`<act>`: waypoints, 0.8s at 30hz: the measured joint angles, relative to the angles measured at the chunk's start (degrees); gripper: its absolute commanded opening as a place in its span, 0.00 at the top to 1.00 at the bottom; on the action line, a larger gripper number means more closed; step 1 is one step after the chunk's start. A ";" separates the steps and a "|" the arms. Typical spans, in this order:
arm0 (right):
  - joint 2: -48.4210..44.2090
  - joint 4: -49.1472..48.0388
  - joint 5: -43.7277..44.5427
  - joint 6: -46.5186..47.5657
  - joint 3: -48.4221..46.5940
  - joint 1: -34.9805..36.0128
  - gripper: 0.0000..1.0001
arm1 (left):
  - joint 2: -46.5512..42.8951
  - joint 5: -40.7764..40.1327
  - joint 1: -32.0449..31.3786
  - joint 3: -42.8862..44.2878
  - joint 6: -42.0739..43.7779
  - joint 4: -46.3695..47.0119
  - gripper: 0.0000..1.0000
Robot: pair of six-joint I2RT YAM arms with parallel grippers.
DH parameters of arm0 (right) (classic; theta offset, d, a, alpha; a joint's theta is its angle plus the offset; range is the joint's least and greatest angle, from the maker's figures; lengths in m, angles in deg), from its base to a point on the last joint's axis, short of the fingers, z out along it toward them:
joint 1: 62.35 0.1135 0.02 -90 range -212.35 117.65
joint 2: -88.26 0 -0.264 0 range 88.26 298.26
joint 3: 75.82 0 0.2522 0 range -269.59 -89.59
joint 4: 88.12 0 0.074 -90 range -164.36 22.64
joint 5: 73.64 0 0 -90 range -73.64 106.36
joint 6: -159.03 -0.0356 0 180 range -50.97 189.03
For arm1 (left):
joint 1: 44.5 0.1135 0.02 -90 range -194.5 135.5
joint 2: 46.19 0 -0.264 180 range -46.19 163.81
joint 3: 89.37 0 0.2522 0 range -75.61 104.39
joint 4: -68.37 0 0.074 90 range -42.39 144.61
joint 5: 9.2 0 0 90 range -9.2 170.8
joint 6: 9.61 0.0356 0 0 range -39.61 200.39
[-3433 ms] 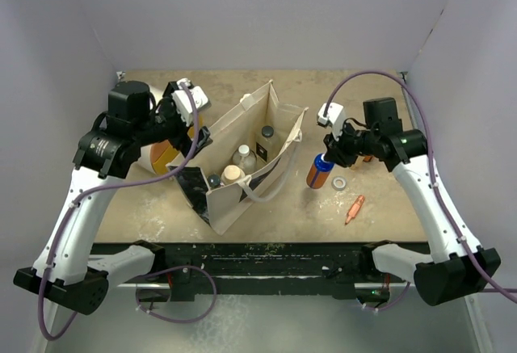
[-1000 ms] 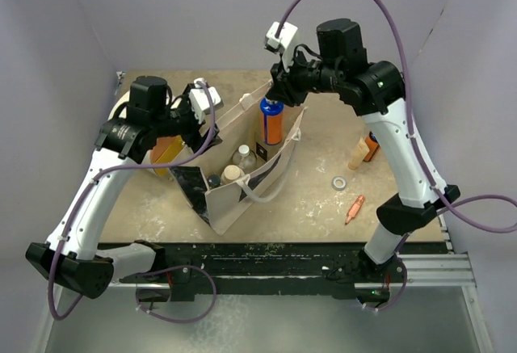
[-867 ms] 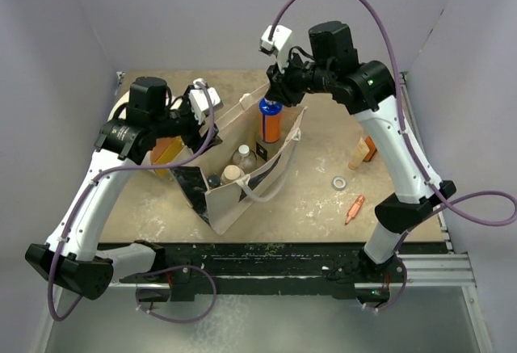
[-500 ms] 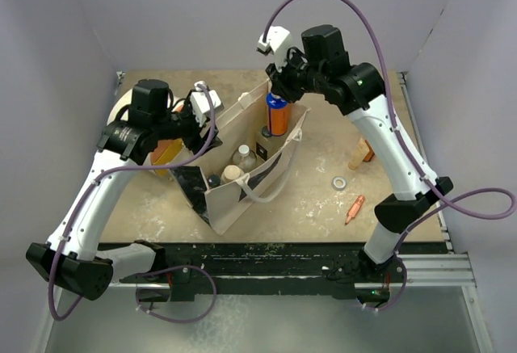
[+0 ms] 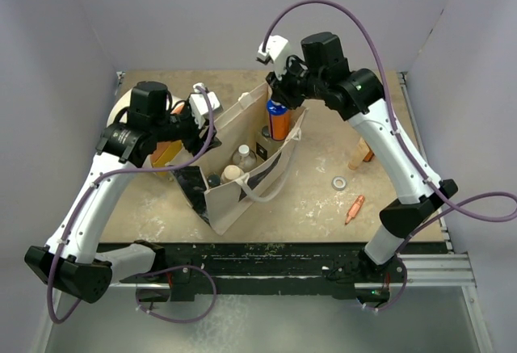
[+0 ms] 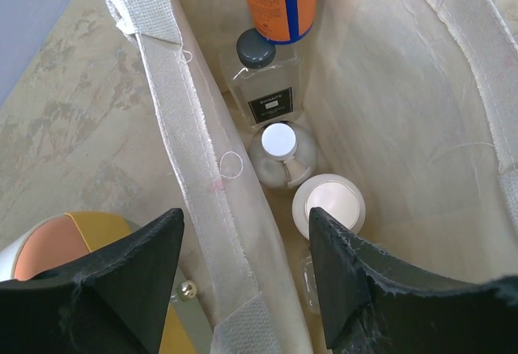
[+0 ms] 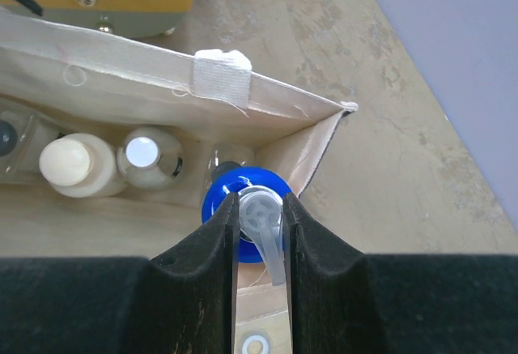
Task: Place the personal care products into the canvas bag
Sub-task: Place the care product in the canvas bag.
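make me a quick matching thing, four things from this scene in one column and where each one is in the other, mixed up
Column one
1 orange bottle
2 beige tapered bottle
3 black-capped clear bottle
4 left tool

Column two
a standing on the table, right of the canvas bag
b standing inside the bag
c astride the bag's rim, jaws apart
d gripped by the right tool, hanging in the bag's mouth

Pairs: 1-d, 2-a, 3-b, 4-c

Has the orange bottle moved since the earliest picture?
Yes. From the table right of the canvas bag, the orange bottle went left into the bag's far end, held by the right gripper.
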 measured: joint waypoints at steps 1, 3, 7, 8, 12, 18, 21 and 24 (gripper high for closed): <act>-0.24 0.00 -0.66 0.22 0.35 0.00 1.00 | -0.09 0.09 0.00 0.00 -0.07 0.00 0.34; -0.59 0.00 -2.14 0.76 0.76 0.00 1.00 | -0.24 0.24 0.00 0.00 -0.13 0.00 0.35; -0.61 0.02 -4.87 2.23 0.81 0.00 1.00 | -0.31 0.37 0.00 0.00 -0.17 0.02 0.36; -0.59 0.04 -5.44 2.73 0.81 0.00 1.00 | -0.31 0.44 0.00 -0.02 -0.20 0.02 0.37; -0.39 -0.02 -7.48 4.87 0.81 0.00 1.00 | -0.31 0.83 0.00 -0.22 -0.61 0.07 0.39; 0.85 -1.66 -7.85 6.97 0.37 0.02 1.00 | -0.31 1.29 0.00 -0.39 -1.01 0.42 0.43; 1.27 -2.62 -7.50 7.56 0.37 0.07 1.00 | -0.31 1.42 0.00 -0.39 -1.09 0.46 0.46; 1.42 -3.52 -6.88 8.13 0.66 0.13 1.00 | -0.31 1.57 0.00 -0.39 -1.11 0.50 0.49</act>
